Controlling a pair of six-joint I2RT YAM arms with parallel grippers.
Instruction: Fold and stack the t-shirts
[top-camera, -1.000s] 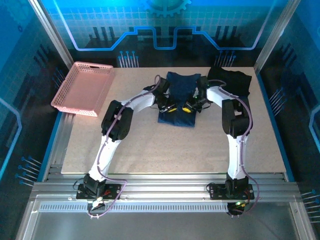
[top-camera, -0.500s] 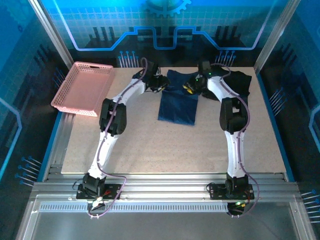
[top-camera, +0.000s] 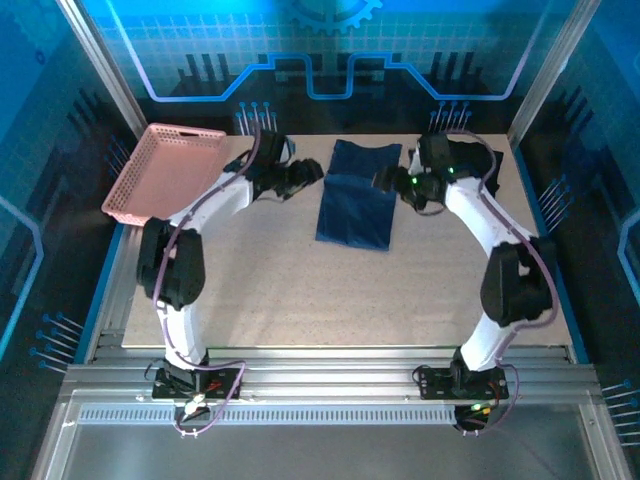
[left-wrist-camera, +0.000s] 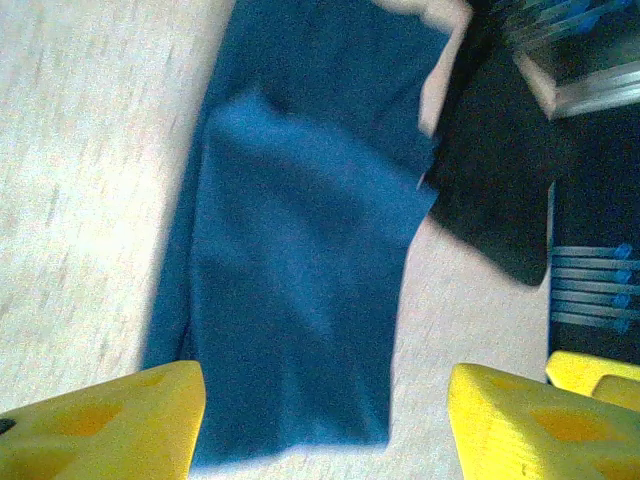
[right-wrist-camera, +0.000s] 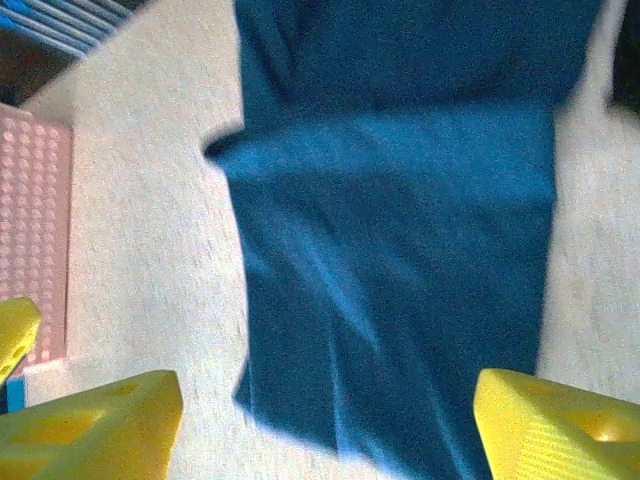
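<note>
Navy blue cloth t-shirt (top-camera: 357, 205): folded flat.
Black cloth t-shirt (left-wrist-camera: 490, 170): beside its right edge.
Left gripper (top-camera: 308, 176): at its left, spread, empty.
Right gripper (top-camera: 386, 180): at its right, spread, empty.

Shirt (top-camera: 358, 200) centre; other shirt (left-wrist-camera: 490, 185) right; basket (top-camera: 165, 180) left.

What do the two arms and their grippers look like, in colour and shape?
The left arm and right arm have white curved link shells and black joints, with a thin purplish cable along each. The left gripper and right gripper are black; their fingers are blocky and yellow. Small green lights glow on the right arm.
</note>
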